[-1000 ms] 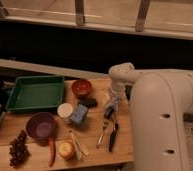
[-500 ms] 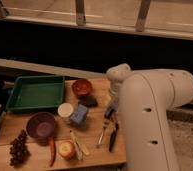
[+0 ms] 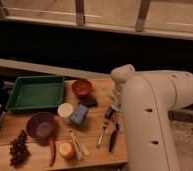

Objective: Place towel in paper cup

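Note:
A white paper cup [image 3: 65, 110] stands upright near the middle of the wooden table [image 3: 97, 150]. A blue folded towel [image 3: 80, 114] lies right against the cup's right side. My gripper [image 3: 112, 101] hangs at the end of the big white arm [image 3: 150, 110], above the table's right part. It is to the right of the towel and apart from it. The arm hides the right end of the table.
A green tray [image 3: 35, 92] sits at the back left and an orange bowl [image 3: 82, 87] behind the towel. A dark object [image 3: 89, 101], a purple bowl [image 3: 41, 124], grapes [image 3: 18, 148], a chili [image 3: 52, 150], a round fruit [image 3: 66, 149] and utensils [image 3: 110, 132] lie around.
The white arm has swung further into view and now covers more of the table's right side. The cup and towel have not moved.

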`<state>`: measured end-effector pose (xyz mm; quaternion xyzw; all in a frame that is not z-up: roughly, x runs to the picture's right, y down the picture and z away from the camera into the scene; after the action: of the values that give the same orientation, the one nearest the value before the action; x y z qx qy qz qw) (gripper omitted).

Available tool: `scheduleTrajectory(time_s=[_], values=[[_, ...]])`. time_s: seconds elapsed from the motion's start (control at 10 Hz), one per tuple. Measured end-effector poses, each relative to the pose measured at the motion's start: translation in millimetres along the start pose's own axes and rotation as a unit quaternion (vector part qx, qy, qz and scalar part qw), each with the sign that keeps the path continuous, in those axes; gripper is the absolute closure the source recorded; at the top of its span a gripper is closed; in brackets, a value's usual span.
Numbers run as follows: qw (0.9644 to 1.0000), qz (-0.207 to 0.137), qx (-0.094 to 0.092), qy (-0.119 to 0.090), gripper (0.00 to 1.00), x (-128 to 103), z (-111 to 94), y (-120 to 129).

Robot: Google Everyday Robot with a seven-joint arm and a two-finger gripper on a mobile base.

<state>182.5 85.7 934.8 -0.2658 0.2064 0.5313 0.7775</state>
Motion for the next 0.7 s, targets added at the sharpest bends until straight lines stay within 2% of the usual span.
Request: scheduleTrajectory(time_s=[0.1, 0.2, 0.5, 0.7], values=[[1.0000, 0.003, -0.007, -0.003, 0.92, 1, -3, -1], [0.9999, 0.005, -0.012, -0.008, 0.97, 1, -8, -1], [0.9986, -0.010, -0.034, -0.040, 1.00, -2, -52, 4], [0.9959, -0.053, -0.051, -0.053, 1.00, 1, -93, 21]])
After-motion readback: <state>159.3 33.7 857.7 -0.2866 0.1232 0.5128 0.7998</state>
